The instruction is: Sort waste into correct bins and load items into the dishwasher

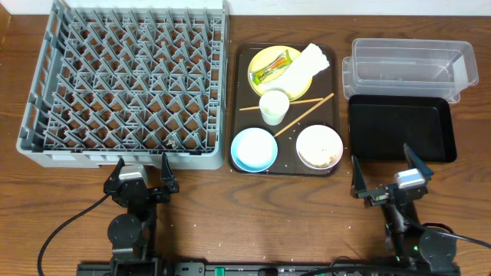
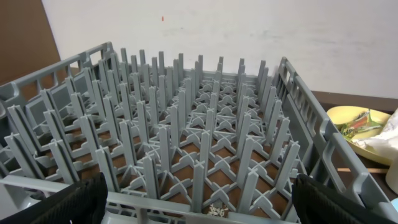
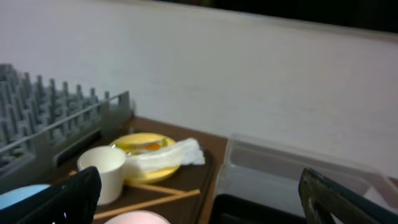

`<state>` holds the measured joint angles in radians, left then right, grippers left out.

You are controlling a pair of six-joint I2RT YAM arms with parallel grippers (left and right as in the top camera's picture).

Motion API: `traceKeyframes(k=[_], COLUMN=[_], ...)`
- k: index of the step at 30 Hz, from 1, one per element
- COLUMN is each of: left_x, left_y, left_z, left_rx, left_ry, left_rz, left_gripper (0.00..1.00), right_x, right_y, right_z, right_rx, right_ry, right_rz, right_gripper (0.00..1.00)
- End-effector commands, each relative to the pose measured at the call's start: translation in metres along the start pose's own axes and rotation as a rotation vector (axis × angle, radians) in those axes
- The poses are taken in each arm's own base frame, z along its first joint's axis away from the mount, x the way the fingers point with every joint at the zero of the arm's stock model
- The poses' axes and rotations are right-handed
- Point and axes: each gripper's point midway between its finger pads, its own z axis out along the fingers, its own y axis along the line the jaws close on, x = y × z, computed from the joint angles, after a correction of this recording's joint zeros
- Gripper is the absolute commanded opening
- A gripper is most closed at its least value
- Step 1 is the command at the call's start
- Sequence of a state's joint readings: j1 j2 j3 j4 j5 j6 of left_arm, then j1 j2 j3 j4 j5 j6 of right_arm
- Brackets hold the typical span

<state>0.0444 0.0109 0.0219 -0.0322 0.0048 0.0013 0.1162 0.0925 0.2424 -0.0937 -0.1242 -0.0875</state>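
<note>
The grey dish rack (image 1: 126, 80) fills the left of the table and most of the left wrist view (image 2: 199, 137). On the brown tray (image 1: 331, 57) lie a yellow plate (image 1: 265, 61) with a green-yellow wrapper (image 1: 274, 68) and a white napkin (image 1: 301, 69), a white cup (image 1: 274, 107), two chopsticks (image 1: 303, 116), a light blue bowl (image 1: 254, 149) and a white bowl (image 1: 318, 146) holding food scraps. At the right stand the clear tub (image 1: 408, 67) and the black tray (image 1: 401, 128). My left gripper (image 1: 141, 175) is open before the rack. My right gripper (image 1: 389, 175) is open by the black tray's near edge.
Small crumbs lie scattered on the wooden table near the front edge (image 1: 253, 244). A small scrap sits just inside the rack's near rim (image 2: 216, 211). A pale wall (image 3: 249, 74) stands behind the table.
</note>
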Motion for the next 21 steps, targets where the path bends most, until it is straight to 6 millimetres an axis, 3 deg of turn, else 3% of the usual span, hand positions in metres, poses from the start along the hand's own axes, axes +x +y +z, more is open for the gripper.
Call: traceKeyframes(k=[1, 4, 10, 15, 21], left_x=[0.017, 0.017, 0.017, 0.017, 0.017], left_y=[0.003, 0.003, 0.003, 0.003, 0.003], left_z=[0.001, 0.001, 0.001, 0.001, 0.001], left_rx=[-0.015, -0.015, -0.015, -0.015, -0.015], left_ry=[0.051, 0.051, 0.051, 0.051, 0.051], left_rz=[0.016, 0.016, 0.017, 0.016, 0.016], left_gripper=[0.96, 0.96, 0.96, 0.96, 0.96], right_x=[-0.025, -0.04, -0.065, -0.084, -0.089], right_y=[0.006, 0.006, 0.027, 0.047, 0.049], right_z=[0.002, 0.012, 0.044, 0.085, 0.131], right_rx=[-0.047, -0.069, -0.238, -0.41, -0.461], right_ry=[0.02, 0.077, 0.201, 0.37, 0.605], right_rz=[0.035, 0.044, 0.083, 0.177, 0.268], right_gripper=[0.99, 0.99, 0.99, 0.99, 0.99])
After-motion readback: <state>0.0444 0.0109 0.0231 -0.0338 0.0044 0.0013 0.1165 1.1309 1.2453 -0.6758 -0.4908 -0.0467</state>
